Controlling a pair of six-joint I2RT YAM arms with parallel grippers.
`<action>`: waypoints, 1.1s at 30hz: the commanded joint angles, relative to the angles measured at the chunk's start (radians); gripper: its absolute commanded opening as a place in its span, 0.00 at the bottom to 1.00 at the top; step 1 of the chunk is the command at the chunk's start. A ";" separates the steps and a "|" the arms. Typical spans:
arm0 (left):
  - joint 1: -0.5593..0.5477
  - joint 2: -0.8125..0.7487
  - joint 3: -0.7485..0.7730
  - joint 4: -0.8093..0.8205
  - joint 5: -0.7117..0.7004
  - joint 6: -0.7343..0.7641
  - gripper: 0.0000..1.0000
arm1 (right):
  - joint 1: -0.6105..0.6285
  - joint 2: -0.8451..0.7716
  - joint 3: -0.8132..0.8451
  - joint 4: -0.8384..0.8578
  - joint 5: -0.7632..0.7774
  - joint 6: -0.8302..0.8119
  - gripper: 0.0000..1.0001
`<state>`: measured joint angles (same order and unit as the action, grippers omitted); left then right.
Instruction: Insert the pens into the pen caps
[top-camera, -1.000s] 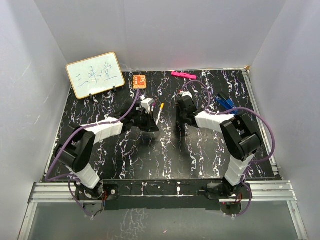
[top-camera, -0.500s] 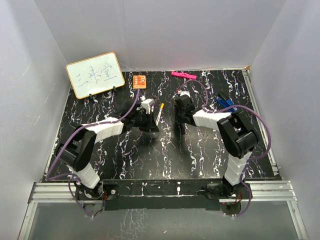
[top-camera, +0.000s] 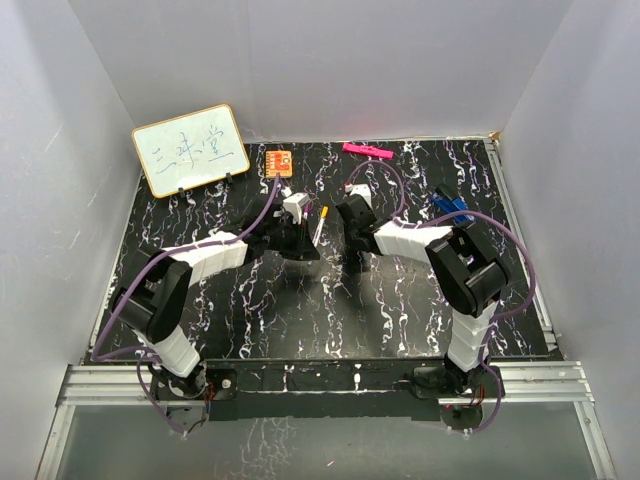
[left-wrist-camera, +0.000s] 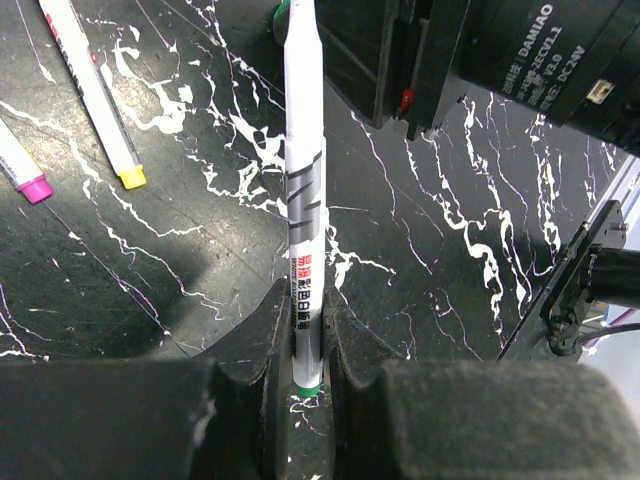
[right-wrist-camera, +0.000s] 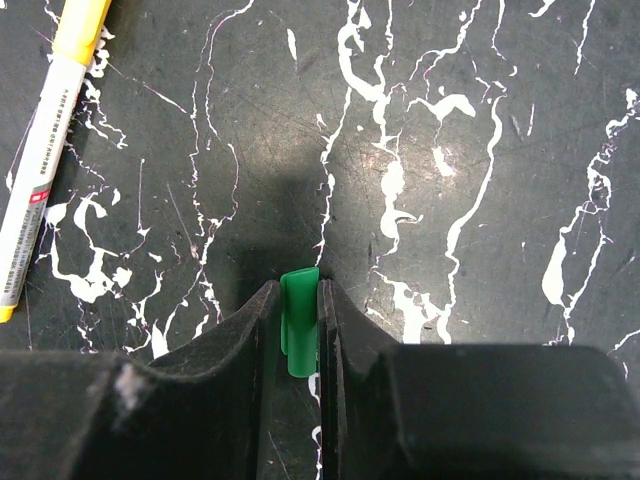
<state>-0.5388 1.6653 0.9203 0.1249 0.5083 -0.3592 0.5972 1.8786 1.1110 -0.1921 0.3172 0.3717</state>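
Much desk lies open toward the near edge. The left pincer clenches a pen, long axis straight out toward the right pincer, which is part open around a green cap.

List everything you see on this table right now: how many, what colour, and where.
whiteboard: one, white with a wooden frame, far left corner
small board: one, orange, at the back beside the whiteboard
flat bar: one, pink, back edge
blue object: one, blue, right side, beyond the right arm
green-ended pen: one, white, held in the left gripper
loose pens: two, white, one yellow-ended and one purple-ended, lying on the table
green cap: one, green, in the right gripper
table: one, black with white veins
left gripper: one, black, shut on the green-ended pen
right gripper: one, black, part open around the green cap
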 joint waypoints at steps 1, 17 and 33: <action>-0.003 0.008 0.038 -0.011 0.012 -0.002 0.00 | 0.013 0.072 -0.033 -0.184 -0.003 0.002 0.18; -0.002 -0.008 0.020 -0.014 0.016 0.006 0.00 | -0.013 0.032 0.076 -0.159 0.025 0.026 0.00; -0.099 -0.049 0.012 0.109 0.075 0.026 0.00 | -0.138 -0.425 -0.174 0.486 -0.162 0.089 0.00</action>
<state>-0.5915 1.6726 0.9215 0.1764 0.5514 -0.3401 0.4572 1.5543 1.0180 0.0067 0.2123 0.4332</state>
